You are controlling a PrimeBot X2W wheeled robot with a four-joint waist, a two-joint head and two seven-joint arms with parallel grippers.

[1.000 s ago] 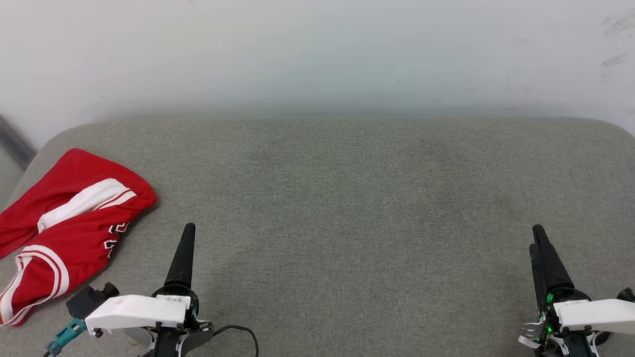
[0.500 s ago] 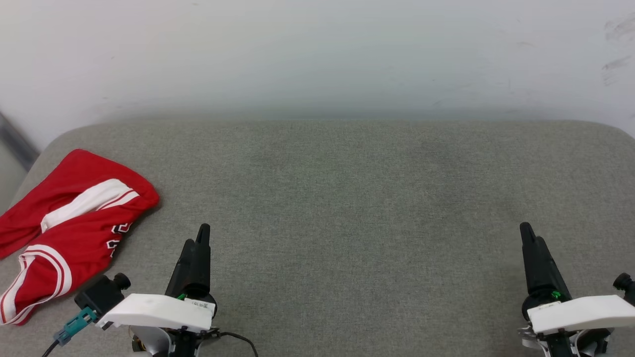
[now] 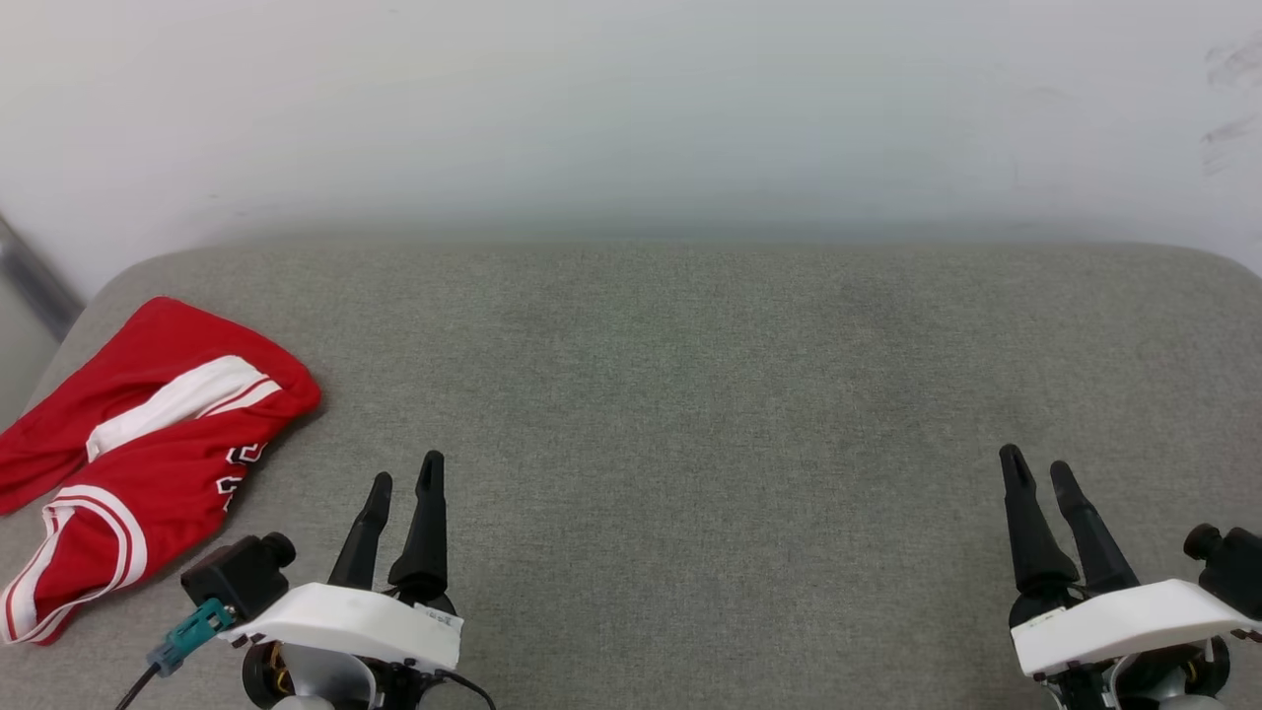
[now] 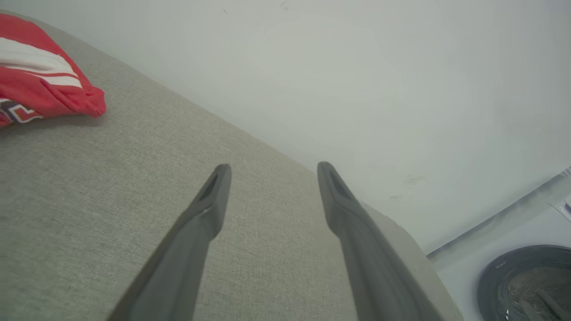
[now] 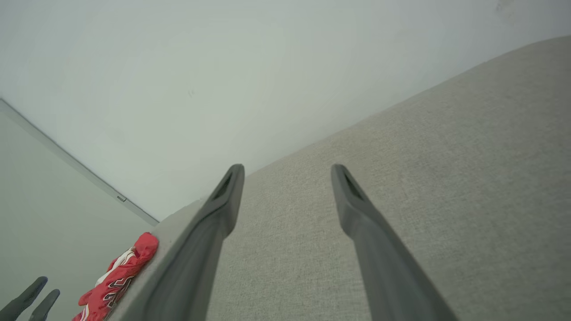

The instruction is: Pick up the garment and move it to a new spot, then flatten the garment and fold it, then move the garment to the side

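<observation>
**Head view.** A bunched red sports-jersey shirt with white sleeve panels and red-and-white striped trim [image 3: 148,444] lies at the left edge of the frame. It rests on a grey woven fabric surface [image 3: 690,375] that takes up the lower two thirds. Small black-and-white lettering shows on the shirt's right-hand fold. A plain pale wall [image 3: 631,99] occupies the upper third.

At the lower left, the left gripper [image 3: 406,469] points its two long dark fingers up the frame. The fingers are spread, with bare fabric between them, and they carry nothing. The shirt lies near this gripper, to its left, with a strip of grey surface between the two. At the lower right, the right gripper [image 3: 1035,461] has its fingers likewise parted and empty, and it is well apart from the shirt. Neither set of fingertips touches the surface.

**Left wrist view.** The shirt sits in the upper left corner. The gripper's own fingers rise wide apart from the bottom edge over the grey surface. A white appliance with a dark round door [image 4: 522,285] fills the lower right corner.

**Right wrist view.** The fingers again stand wide and empty. The shirt appears small at the lower left, at the far end of the surface (two dark fingertips of the other arm show in the corner beside it).
</observation>
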